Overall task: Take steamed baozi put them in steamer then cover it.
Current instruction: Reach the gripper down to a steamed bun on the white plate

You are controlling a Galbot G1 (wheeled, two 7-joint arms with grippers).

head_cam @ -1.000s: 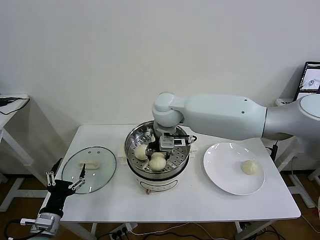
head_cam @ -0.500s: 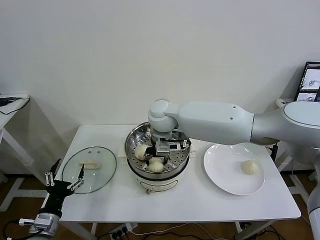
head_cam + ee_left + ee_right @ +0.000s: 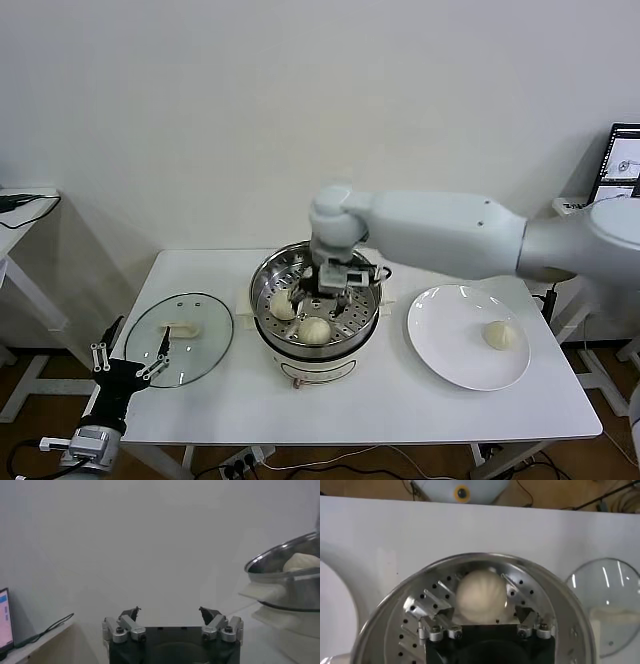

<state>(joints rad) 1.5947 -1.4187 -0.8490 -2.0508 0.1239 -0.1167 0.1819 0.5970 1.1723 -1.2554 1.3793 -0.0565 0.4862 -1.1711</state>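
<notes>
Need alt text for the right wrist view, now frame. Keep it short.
The right gripper, jaws open, hangs over the steamer with a cream-white baozi lying between its fingers on the perforated tray. The glass cover lies on the white table beside the steamer.

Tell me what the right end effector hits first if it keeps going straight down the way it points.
Most likely the cream-white round baozi lying between its open fingers on the perforated tray of the shiny steel steamer; depth is unclear.
</notes>
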